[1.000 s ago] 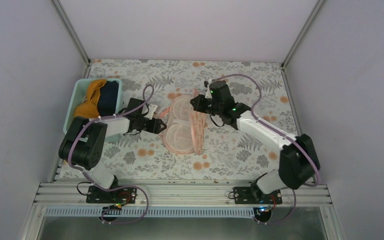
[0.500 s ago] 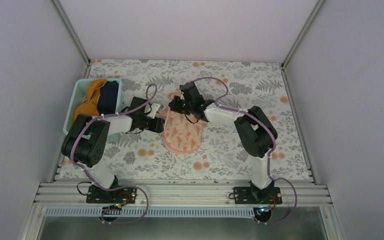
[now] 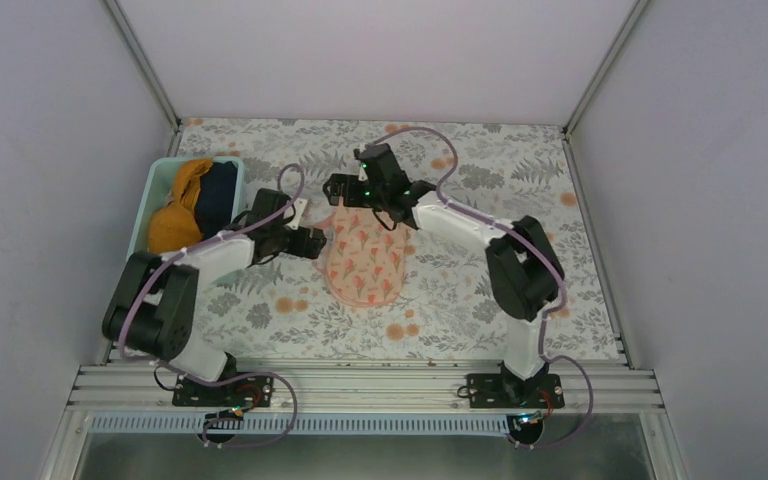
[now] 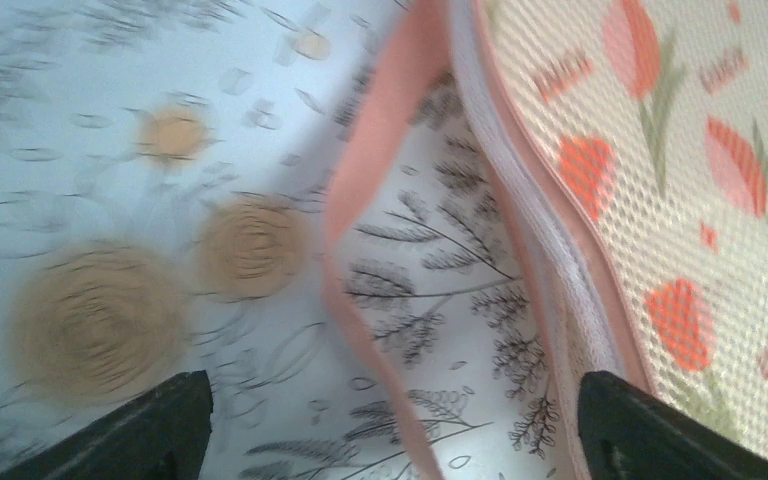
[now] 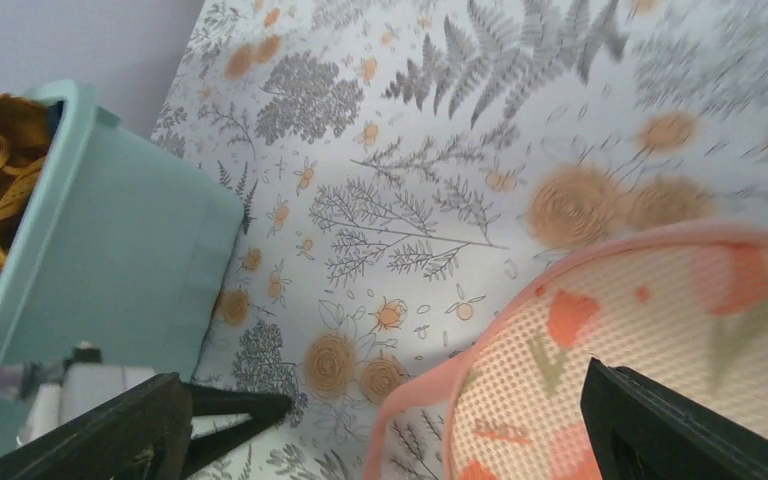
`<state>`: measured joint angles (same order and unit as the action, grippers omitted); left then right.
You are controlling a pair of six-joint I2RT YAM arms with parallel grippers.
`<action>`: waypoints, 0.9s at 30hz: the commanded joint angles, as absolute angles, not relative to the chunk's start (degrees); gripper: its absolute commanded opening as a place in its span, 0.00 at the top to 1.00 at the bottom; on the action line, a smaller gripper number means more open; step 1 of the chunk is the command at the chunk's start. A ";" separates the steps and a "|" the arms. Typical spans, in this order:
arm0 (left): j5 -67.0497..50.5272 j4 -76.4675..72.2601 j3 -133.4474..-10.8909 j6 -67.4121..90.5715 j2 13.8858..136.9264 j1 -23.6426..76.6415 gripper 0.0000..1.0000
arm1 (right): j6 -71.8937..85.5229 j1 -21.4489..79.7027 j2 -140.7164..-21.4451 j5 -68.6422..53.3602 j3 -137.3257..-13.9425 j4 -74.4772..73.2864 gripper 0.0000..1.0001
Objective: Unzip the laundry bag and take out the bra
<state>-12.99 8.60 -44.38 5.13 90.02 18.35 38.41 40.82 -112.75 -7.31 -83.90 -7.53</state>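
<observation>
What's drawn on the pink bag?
Orange-red flowers with green leaves on the peach-pink laundry bag; the left wrist view shows them best.

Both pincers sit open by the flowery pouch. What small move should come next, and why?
Probably back both pincers away. The left pincer and right pincer stand open, holding nothing; the peach-pink flowered fabric pouch lies flat, and the mustard padded bra already sits in the teal plastic bin.
</observation>
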 commanded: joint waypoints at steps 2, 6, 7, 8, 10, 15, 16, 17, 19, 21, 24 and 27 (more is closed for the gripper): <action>-4.57 6.49 -40.61 5.77 80.45 18.15 0.00 | 20.74 38.09 -97.82 -2.14 -80.92 -10.82 0.00; -4.03 4.75 -40.52 4.37 76.75 17.89 0.00 | 14.48 32.40 -84.95 -3.20 -69.13 -5.37 0.00; -3.90 3.91 -40.58 3.56 76.08 17.87 0.00 | 13.07 30.72 -81.55 -3.54 -65.74 -3.00 0.00; -3.33 2.92 -40.83 2.48 75.37 17.77 0.00 | 11.64 28.92 -78.43 -3.69 -61.75 -0.33 0.00; 0.66 0.89 -41.55 0.34 74.22 18.09 0.00 | 8.89 26.15 -71.71 -2.16 -53.31 5.80 0.00; 6.13 -1.29 -43.60 -6.85 70.23 18.75 0.00 | 1.51 19.90 -56.92 2.19 -34.50 22.83 0.00; 7.40 -3.38 -42.55 -8.11 69.29 18.74 0.00 | 0.77 18.31 -54.76 1.93 -30.82 26.73 0.00; 8.56 -5.67 -41.02 -9.44 68.66 18.60 0.00 | 0.39 16.82 -53.09 1.97 -27.46 30.27 0.00; 10.88 -11.39 -36.99 -12.03 68.29 18.47 0.00 | 0.59 13.82 -51.37 2.09 -22.47 35.28 0.00; 11.77 -20.18 -30.59 -14.30 67.42 18.03 0.00 | 1.15 10.73 -51.84 0.88 -20.26 35.92 0.00; 9.93 -28.76 -23.21 -15.31 65.21 16.98 0.00 | 0.78 8.99 -53.88 -0.09 -18.21 36.11 0.00; 7.40 -33.14 -19.02 -14.93 63.78 14.93 0.00 | 1.42 8.19 -54.35 0.87 -13.64 41.32 0.00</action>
<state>8.91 -21.08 -23.33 -13.02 65.98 17.02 2.59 9.23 -53.78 0.25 -18.24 31.24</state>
